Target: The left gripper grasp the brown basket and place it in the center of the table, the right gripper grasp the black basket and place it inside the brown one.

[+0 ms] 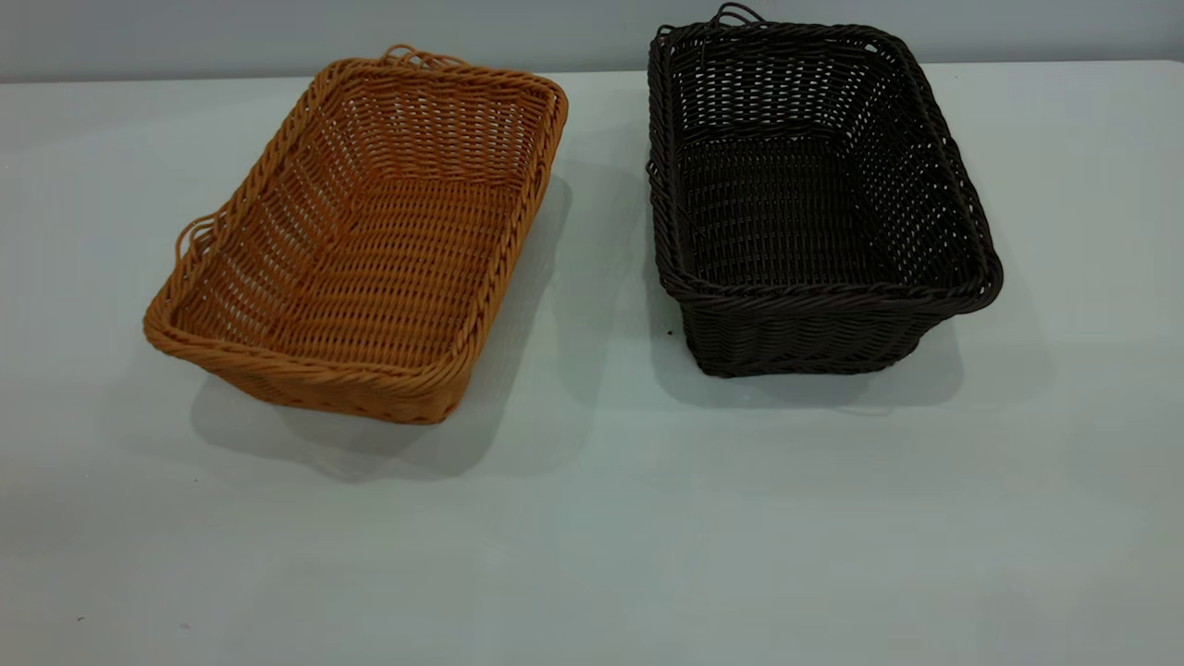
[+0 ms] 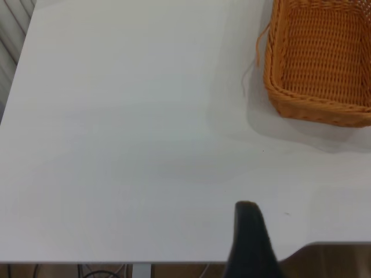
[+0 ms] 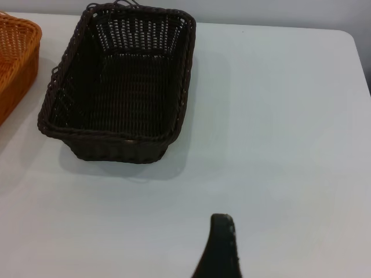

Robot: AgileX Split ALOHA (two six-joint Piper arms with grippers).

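The brown basket (image 1: 370, 231), orange-tan woven wicker, stands empty on the table (image 1: 592, 536) at the left; one corner of it shows in the left wrist view (image 2: 324, 63). The black basket (image 1: 814, 203), dark woven wicker, stands empty at the right, a gap apart from the brown one; it also shows in the right wrist view (image 3: 119, 87). Neither arm shows in the exterior view. A black part of my left gripper (image 2: 249, 243) hangs over the table's near edge, well away from the brown basket. A black part of my right gripper (image 3: 220, 249) is over bare table, short of the black basket.
The pale tabletop stretches wide in front of both baskets. The table's edge and brown floor (image 2: 342, 260) show in the left wrist view. The table's far right corner shows in the right wrist view (image 3: 348, 35). A grey wall runs behind the table.
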